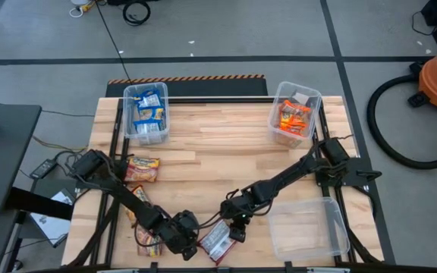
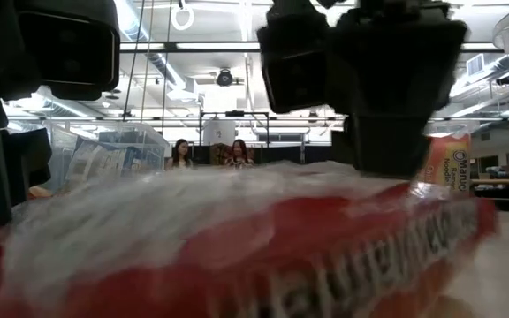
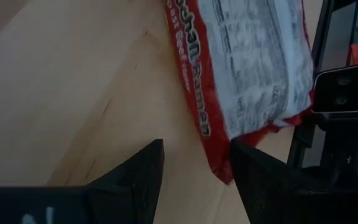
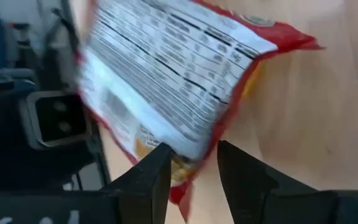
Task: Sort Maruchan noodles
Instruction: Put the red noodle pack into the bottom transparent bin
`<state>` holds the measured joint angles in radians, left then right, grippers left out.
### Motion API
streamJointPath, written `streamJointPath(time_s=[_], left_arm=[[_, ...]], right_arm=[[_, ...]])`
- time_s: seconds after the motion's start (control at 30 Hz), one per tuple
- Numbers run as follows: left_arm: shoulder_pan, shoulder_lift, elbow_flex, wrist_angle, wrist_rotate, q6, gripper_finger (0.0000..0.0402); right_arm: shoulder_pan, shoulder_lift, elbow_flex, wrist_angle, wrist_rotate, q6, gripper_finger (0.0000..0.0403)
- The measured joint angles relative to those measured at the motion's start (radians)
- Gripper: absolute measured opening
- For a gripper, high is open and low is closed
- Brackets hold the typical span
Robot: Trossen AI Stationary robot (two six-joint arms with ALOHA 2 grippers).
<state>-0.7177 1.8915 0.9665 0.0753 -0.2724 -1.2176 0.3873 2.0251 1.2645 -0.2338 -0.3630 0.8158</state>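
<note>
The red ramen packet (image 1: pixel 217 243) lies label-down at the table's six o'clock edge, its long axis running about two to eight o'clock. The right gripper (image 1: pixel 237 231) straddles its two o'clock end, fingers parted around the crinkled plastic edge, not yet pinching. The left gripper (image 1: pixel 190 243) waits open beside its eight o'clock end, fingers empty.

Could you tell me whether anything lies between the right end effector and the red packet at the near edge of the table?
Nothing visible does. The right end effector is already at the red packet, whose edge sits between its fingers. The left end effector waits just beside the same packet, fingers open, not in between.
</note>
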Motion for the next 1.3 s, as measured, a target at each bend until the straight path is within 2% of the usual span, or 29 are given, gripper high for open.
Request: streamJointPath(time_s=[0.2, 0.4, 0.5, 0.63, 0.73, 0.8, 0.9, 1.1, 1.23, 1.3], left_arm=[[0.008, 0.000, -0.001, 0.002, -0.005, 0.011, 0.0192], [0.008, -0.004, 0.000, -0.010, -0.005, 0.011, 0.0192], [0.011, -0.037, -0.002, -0.083, 0.025, 0.026, 0.0192], [0.013, -0.142, -0.002, -0.278, 0.073, 0.069, 0.0192], [0.015, -0.245, -0.002, -0.479, 0.091, 0.127, 0.0192], [0.021, -0.323, -0.002, -0.605, 0.071, 0.161, 0.0192], [0.037, -0.432, -0.002, -0.760, -0.020, 0.196, 0.0192], [0.093, -0.593, -0.001, -0.800, -0.195, 0.360, 0.0192], [0.133, -0.658, -0.001, -0.806, -0.213, 0.466, 0.0192], [0.148, -0.683, -0.001, -0.811, -0.208, 0.503, 0.0192]], right_arm=[[-0.016, 0.001, 0.001, 0.031, -0.006, 0.015, 0.0095], [-0.017, 0.001, 0.001, 0.035, -0.003, 0.034, 0.0013], [-0.017, -0.006, 0.007, -0.004, 0.006, 0.045, 0.0009], [-0.017, -0.063, 0.086, -0.241, 0.110, 0.045, 0.0006], [-0.017, -0.118, 0.215, -0.488, 0.204, 0.045, 0.0004], [-0.018, -0.145, 0.317, -0.652, 0.258, 0.067, 0.0004], [-0.017, -0.180, 0.468, -0.829, 0.301, 0.120, 0.0003], [0.026, -0.244, 0.664, -0.991, 0.350, 0.246, 0.0002], [0.064, -0.301, 0.753, -1.065, 0.363, 0.334, 0.0002], [0.083, -0.330, 0.787, -1.118, 0.326, 0.400, 0.0002]])
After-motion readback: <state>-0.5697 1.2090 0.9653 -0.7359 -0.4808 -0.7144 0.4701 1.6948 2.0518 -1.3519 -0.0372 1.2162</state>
